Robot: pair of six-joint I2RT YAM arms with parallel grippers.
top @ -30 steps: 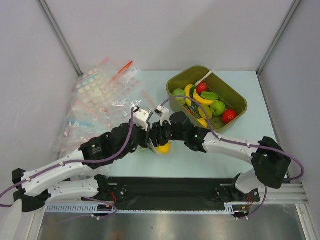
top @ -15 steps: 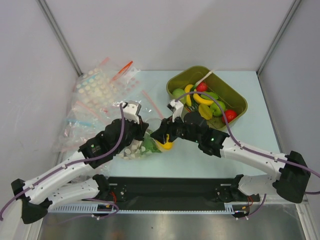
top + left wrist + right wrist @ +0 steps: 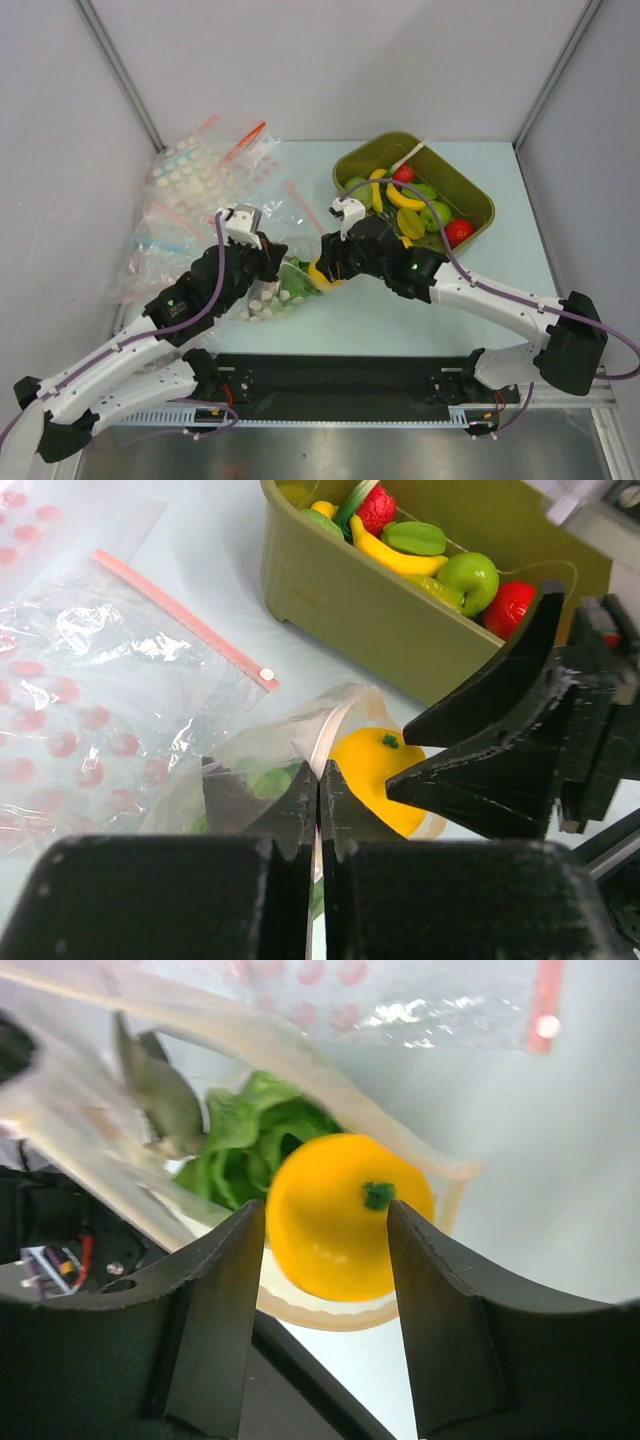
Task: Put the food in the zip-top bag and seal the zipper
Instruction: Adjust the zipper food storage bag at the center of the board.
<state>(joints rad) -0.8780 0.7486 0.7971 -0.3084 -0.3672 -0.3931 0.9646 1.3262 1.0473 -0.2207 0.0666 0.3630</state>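
Observation:
The white-dotted zip-top bag [image 3: 262, 300] lies between my two grippers with its mouth pulled open. My left gripper [image 3: 273, 262] is shut on the bag's colourless zipper edge [image 3: 322, 742]. The green lettuce [image 3: 295, 283] lies inside the bag and also shows in the right wrist view [image 3: 250, 1145]. The yellow-orange fruit [image 3: 321, 274] sits in the bag's mouth [image 3: 345, 1215]. My right gripper [image 3: 324, 262] is open, its fingers [image 3: 225, 1300] on either side of the fruit's near part; the fruit sits off to one side of the gap. It does not look clamped.
An olive bin [image 3: 470, 185] at the back right holds bananas and red and green fruit. A pile of clear bags with pink and red strips [image 3: 195, 190] covers the back left; one pink-strip bag [image 3: 180, 615] lies just beyond the open bag.
My left gripper has moved left and my right gripper right, both away from me. The bag has been drawn open and the lettuce now shows inside it. The fruit has moved into the bag's mouth.

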